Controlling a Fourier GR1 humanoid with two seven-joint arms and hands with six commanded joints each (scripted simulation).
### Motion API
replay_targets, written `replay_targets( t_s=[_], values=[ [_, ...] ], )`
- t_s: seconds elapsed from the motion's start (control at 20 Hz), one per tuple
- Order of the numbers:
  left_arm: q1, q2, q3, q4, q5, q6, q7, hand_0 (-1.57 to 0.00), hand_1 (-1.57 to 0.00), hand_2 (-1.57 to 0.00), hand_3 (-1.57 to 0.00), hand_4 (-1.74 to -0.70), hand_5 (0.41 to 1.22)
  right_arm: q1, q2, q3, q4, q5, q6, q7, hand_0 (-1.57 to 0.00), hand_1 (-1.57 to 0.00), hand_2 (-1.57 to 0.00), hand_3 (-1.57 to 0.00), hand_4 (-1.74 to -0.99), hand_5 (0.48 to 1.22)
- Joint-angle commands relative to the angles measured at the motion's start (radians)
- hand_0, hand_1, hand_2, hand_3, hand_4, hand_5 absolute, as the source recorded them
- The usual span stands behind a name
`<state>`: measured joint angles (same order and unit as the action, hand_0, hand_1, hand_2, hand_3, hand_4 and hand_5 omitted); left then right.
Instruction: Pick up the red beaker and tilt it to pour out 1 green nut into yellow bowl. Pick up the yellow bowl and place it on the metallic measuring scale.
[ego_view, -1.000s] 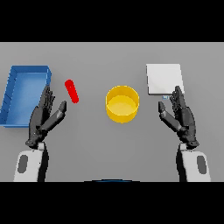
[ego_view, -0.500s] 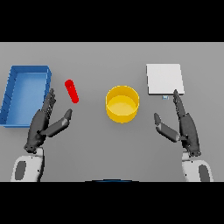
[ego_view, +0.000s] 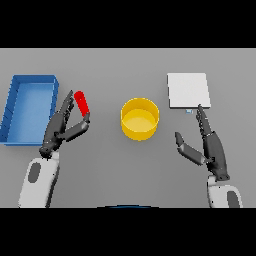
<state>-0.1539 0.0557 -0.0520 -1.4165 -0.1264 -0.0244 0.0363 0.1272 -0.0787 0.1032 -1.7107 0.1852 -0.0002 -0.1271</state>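
I see my left hand (ego_view: 62, 127) with fingers spread apart, thumb just beneath the red beaker (ego_view: 82, 103), which lies tilted beside the blue tray (ego_view: 10, 112). The yellow bowl (ego_view: 140, 118) sits mid-counter (ego_view: 110, 165) with bare grey around it. My right hand (ego_view: 207, 145), open, points toward the scale (ego_view: 187, 90).

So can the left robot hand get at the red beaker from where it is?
Probably yes. The left robot hand is open right beside the red beaker, with nothing between them; the blue tray sits off to its other side.
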Motion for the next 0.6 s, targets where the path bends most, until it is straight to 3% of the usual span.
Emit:
replay_targets(
  t_s=[0.0,0.2,0.55],
  values=[
    [-0.023,0.000,0.006,0.034,-0.009,0.008,0.000,0.00,0.00,0.00,0.00,-1.38,0.738,-0.015,0.000,-0.010,0.003,-0.009,-0.003,0.015,0.00,0.00,0.00,0.00,-1.321,0.683],
    [-0.111,0.005,0.049,0.189,-0.004,0.012,-0.034,0.00,0.00,0.00,0.00,-1.35,0.718,-0.024,-0.002,-0.018,0.003,-0.017,-0.005,0.029,0.00,0.00,0.00,0.00,-1.339,0.688],
    [-0.239,0.005,0.080,0.325,-0.006,0.020,-0.063,0.00,0.00,0.00,0.00,-1.32,0.706,-0.022,-0.013,-0.026,-0.009,-0.032,0.006,0.024,0.00,0.00,0.00,0.00,-1.331,0.687]
  ],
)
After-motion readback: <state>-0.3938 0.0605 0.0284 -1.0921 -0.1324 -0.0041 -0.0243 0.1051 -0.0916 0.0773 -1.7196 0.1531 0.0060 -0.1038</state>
